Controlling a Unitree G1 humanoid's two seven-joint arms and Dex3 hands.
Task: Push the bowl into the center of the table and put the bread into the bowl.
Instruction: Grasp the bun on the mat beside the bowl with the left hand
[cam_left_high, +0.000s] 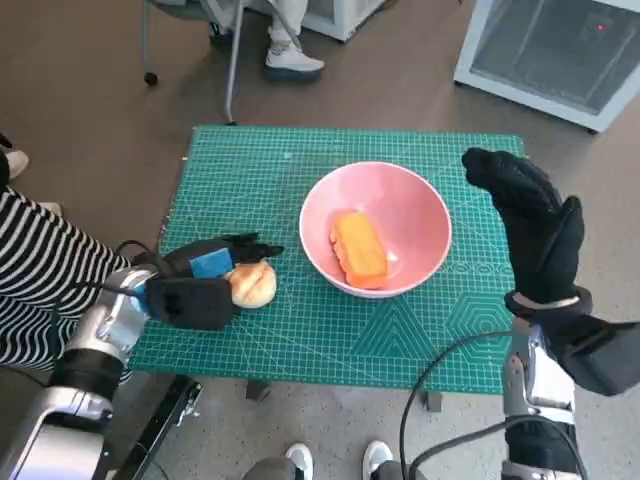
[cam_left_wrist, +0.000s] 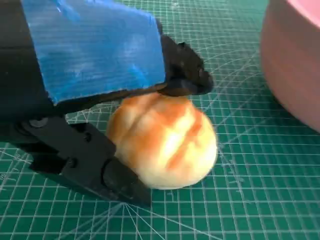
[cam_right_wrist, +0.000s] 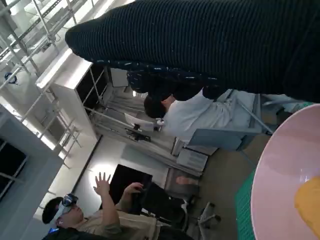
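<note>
Closing the left hand (cam_left_high: 200, 285) around the round bread roll (cam_left_high: 252, 284) on the cutting mat (cam_left_high: 260, 170) for lifting into the centred pink bowl (cam_left_high: 420, 200), already holding an orange loaf (cam_left_high: 360, 248); right hand (cam_left_high: 535, 225) raised clear, fingers spread, empty.

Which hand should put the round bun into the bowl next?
Left. The left hand already has its fingers around the bun beside the pink bowl. The right hand is raised, open, on the bowl's right side.

Left hand (cam_left_high: 205, 283) low, fingers closed around something, right hand (cam_left_high: 535, 225) raised, seemingly open
</note>
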